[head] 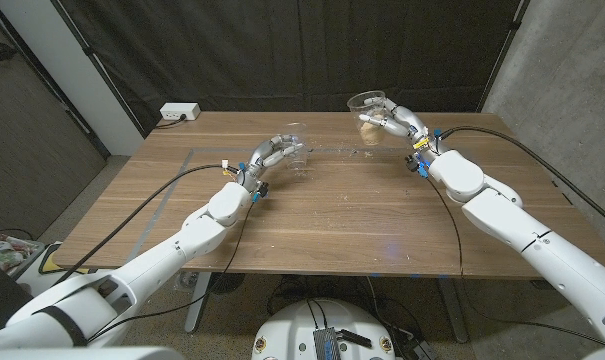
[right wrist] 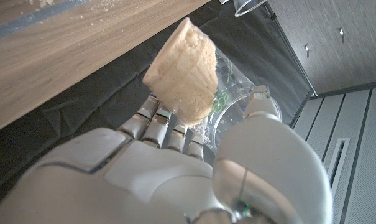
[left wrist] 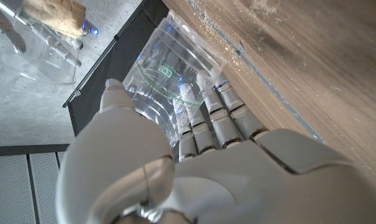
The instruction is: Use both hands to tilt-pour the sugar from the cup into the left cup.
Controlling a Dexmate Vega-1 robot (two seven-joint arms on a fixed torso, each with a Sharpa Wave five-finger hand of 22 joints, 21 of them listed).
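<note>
Sugar cup point(head: 368, 108) raised over wooden table point(head: 322, 215), dark curtain point(head: 282, 50) behind

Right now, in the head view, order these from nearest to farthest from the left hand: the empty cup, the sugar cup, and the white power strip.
1. The empty cup: gripped by the left hand, left of table centre.
2. The sugar cup: held raised by the right hand, toward the table's far right.
3. The white power strip: far left corner; close to the sugar cup's distance, so this ranking is uncertain.

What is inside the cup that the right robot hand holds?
The cup holds a tan clump of sugar. The right robot hand grips the cup's side, so the clump can be seen.
</note>
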